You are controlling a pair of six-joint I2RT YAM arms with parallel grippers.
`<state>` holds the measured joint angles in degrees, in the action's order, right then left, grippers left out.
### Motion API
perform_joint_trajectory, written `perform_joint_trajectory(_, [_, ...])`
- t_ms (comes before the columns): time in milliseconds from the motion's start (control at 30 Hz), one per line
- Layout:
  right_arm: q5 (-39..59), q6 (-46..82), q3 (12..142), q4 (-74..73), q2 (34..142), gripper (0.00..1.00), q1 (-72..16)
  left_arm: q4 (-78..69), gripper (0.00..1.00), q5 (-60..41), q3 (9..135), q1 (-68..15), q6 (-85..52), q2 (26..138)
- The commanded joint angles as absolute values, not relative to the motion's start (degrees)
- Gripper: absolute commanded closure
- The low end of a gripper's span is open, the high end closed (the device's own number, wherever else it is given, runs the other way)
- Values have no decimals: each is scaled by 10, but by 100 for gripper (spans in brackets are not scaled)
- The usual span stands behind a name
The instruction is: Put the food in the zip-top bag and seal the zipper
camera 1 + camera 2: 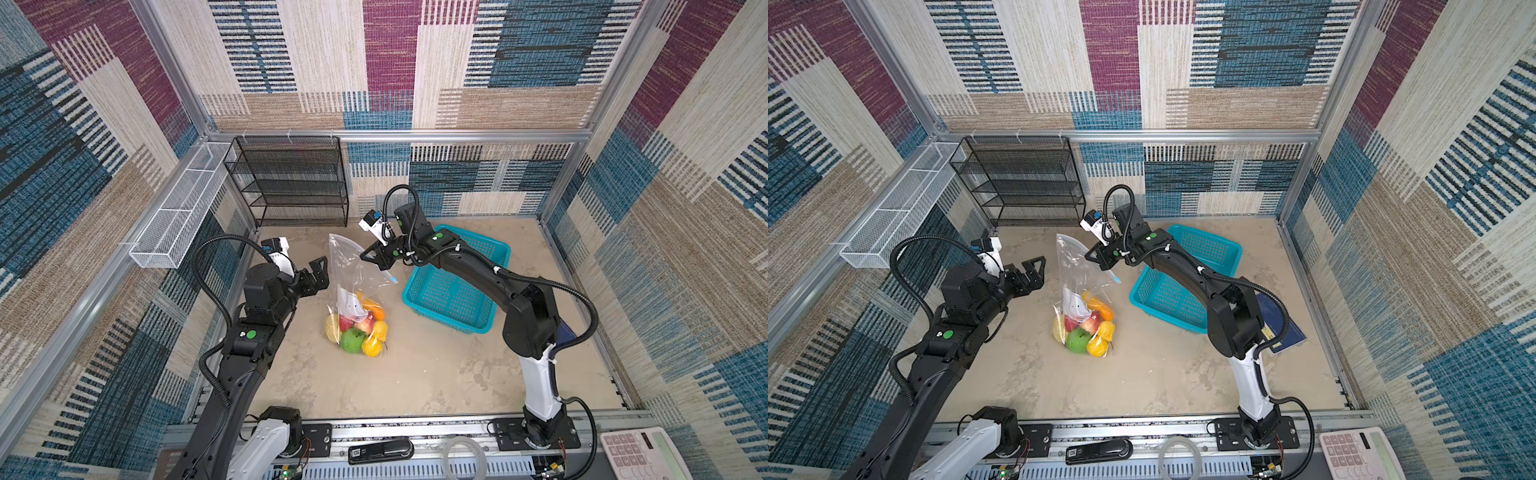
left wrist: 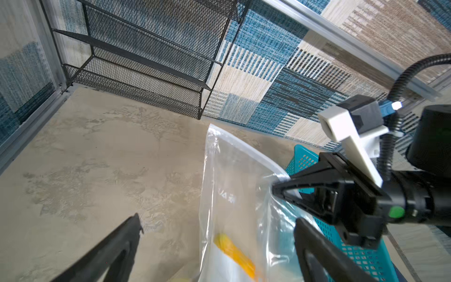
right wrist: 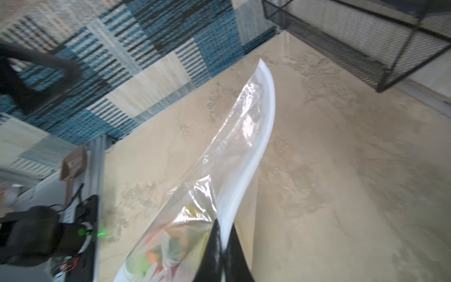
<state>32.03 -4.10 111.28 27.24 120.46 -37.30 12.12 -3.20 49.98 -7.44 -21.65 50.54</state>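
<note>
Woven wall panels: cream, tan, blue and plum patches cover the three sides of my booth, set in a grey metal frame (image 1: pixel 374 135).
White wire tray (image 1: pixel 174 208): fixed along the left wall, above the table.
Black mesh shelf (image 1: pixel 291 183): stands in the back left corner, against the rear wall.
Table (image 1: pixel 415 374): matt beige, stone-like, with darker blotches; it runs from wall to wall.
My left pincer (image 1: pixel 323 274): spread wide and holding nothing, raised just beside the bag's left edge and apart from it.
Bag (image 1: pixel 345 266): clear plastic, mid-table; its lower end rests on the surface and its upper end is lifted toward the back.
Toy fruit (image 1: pixel 357 332): yellow, red, green and orange pieces bunched inside the bag's lower end.
Zip strip (image 3: pixel 266 122): runs along the raised rim; whether it is sealed all along I cannot tell.
Slider (image 1: pixel 392 279): pale blue, at the rim's right end, just below my right pincer.
My right pincer (image 1: pixel 365 254): clamped tight on the bag's upper rim, holding it up.
Basket (image 1: pixel 453 291): turquoise, perforated, on the table right of the bag, partly under my right arm.
Blue book (image 1: pixel 1283 328): flat on the table near the right wall, half hidden by my right arm in a top view.
Front rail (image 1: pixel 415 432): grey metal along the near edge, carrying both arm bases.
Calculator (image 1: pixel 640 453): pale, at the rail's right end.
</note>
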Motion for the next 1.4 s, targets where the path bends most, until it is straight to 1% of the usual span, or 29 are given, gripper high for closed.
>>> perform_joint_trajectory(0, [212, -90, 1150, 276, 1244, 100, -371, 114, 0, -24, 497, -71, -207, 510])
perform_joint_trajectory(133, [134, -113, 1205, 279, 1317, 100, -365, 115, 0, -38, 500, -70, -208, 522])
perform_joint_trajectory(267, [116, -77, 1289, 294, 1404, 100, -347, 114, 0, -44, 500, -69, -207, 527])
perform_joint_trajectory(367, [105, -44, 1325, 292, 1429, 100, -340, 112, 0, -43, 500, -69, -206, 527])
perform_joint_trajectory(400, [105, -37, 1324, 284, 1424, 99, -338, 110, 1, -42, 498, -69, -205, 527])
perform_joint_trajectory(433, [105, -29, 1317, 272, 1414, 89, -337, 109, 0, -40, 496, -69, -204, 527])
perform_joint_trajectory(467, [108, -22, 1305, 258, 1400, 80, -336, 107, 0, -38, 495, -69, -204, 528])
perform_joint_trajectory(500, [109, -17, 1294, 247, 1387, 72, -334, 104, 1, -36, 493, -68, -203, 529])
perform_joint_trajectory(567, [107, -2, 1268, 226, 1350, 52, -329, 101, 0, -31, 488, -68, -201, 532])
perform_joint_trajectory(633, [92, 9, 1235, 211, 1310, 39, -322, 101, 1, -25, 485, -68, -200, 537])
perform_joint_trajectory(800, [46, 27, 1107, 171, 1187, 27, -291, 87, 1, -10, 473, -68, -196, 556])
perform_joint_trajectory(933, [1, 32, 981, 151, 1083, 20, -247, 67, 1, 16, 454, -67, -185, 588])
perform_joint_trajectory(1000, [-23, 33, 922, 142, 1036, 15, -221, 58, 1, 32, 445, -67, -176, 605])
perform_joint_trajectory(1100, [-52, 46, 809, 125, 964, 10, -168, 23, 1, 56, 421, -60, -160, 622])
perform_joint_trajectory(1200, [-73, 78, 705, 98, 898, 6, -96, -18, 1, 71, 392, -40, -155, 632])
perform_joint_trajectory(1367, [-99, 141, 567, 62, 815, 4, 34, -59, 1, 54, 366, 19, -179, 658])
